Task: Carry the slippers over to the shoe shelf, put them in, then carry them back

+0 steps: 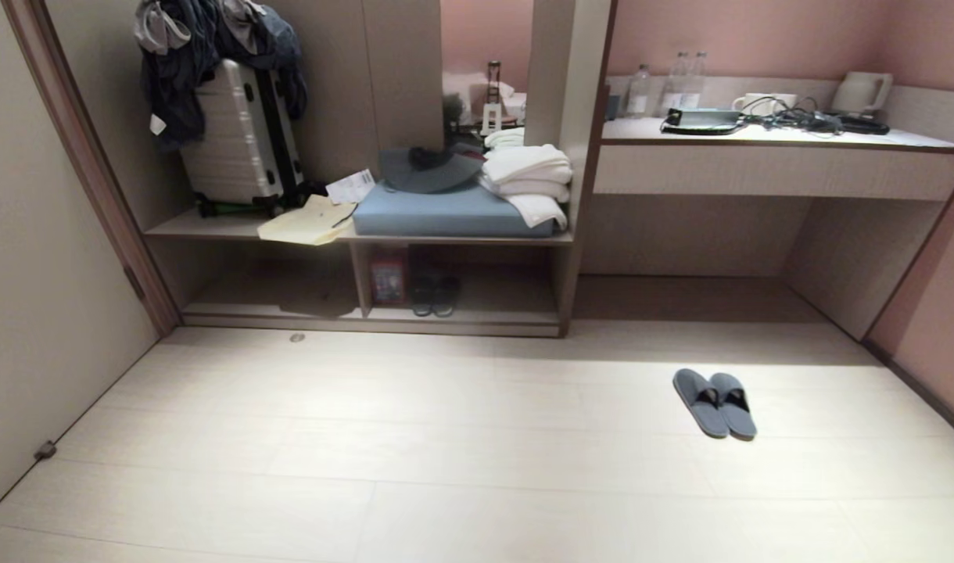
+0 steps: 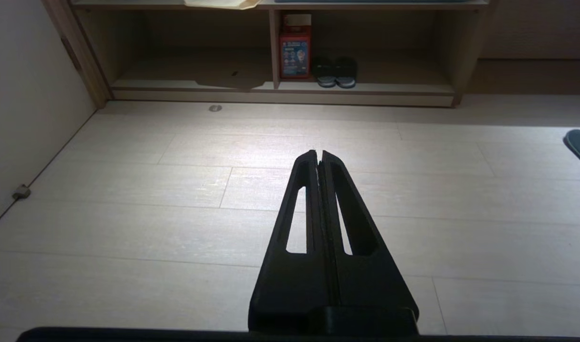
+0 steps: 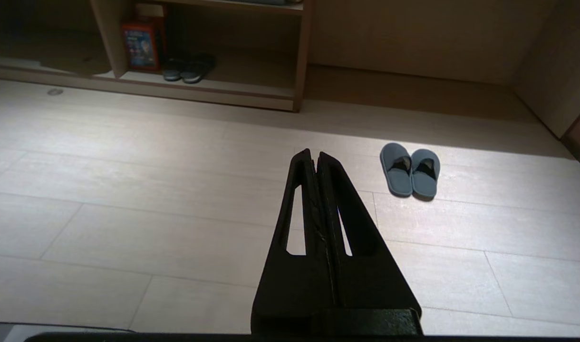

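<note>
Slippers [image 1: 715,403] lie side by side, touching, on the pale floor [image 1: 446,469], well apart from the shoe shelf [image 1: 461,324] and off to its right. Your left gripper [image 2: 319,153] and right gripper [image 3: 314,152] both hover over the floor, fingers pressed together, holding nothing.

Pale wood-plank floor [image 1: 446,469] runs to a wooden shelf unit. A beige wall [image 1: 23,274] with a brown door frame [image 1: 94,172] closes the left. At far right a long pale bench [image 1: 774,168] stands brightly lit, its underside in shadow.
</note>
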Robot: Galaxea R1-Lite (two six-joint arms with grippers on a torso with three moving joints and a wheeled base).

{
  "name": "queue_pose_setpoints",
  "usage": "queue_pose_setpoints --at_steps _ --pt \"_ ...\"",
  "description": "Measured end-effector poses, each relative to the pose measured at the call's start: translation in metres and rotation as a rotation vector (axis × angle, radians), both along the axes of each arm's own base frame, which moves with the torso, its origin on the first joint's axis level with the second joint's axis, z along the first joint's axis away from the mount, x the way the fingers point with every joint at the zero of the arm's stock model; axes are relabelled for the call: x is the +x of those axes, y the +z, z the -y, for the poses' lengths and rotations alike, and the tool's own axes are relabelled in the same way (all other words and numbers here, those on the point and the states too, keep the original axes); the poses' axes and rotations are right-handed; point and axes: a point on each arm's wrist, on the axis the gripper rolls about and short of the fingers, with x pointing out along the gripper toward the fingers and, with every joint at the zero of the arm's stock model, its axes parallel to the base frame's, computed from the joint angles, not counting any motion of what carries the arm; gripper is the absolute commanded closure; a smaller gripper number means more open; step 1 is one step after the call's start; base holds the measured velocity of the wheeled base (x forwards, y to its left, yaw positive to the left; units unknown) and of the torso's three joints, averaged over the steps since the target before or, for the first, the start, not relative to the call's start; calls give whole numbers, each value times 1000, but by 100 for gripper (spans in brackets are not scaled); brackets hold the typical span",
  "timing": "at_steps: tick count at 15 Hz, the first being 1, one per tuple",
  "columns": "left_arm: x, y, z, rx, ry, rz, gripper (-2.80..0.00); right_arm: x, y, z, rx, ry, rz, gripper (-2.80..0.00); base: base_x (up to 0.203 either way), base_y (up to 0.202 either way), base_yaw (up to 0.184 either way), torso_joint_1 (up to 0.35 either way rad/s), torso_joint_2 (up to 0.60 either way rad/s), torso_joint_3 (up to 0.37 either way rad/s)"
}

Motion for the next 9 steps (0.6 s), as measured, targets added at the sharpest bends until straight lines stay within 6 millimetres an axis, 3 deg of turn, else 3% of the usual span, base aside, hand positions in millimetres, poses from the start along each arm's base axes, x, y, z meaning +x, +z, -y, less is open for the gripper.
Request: queue_pose_setpoints --at_steps 9 --pt "0 0 0 -1 0 0 0 0 0 0 -3 1 -1 0 -181 0 2 2 3 4"
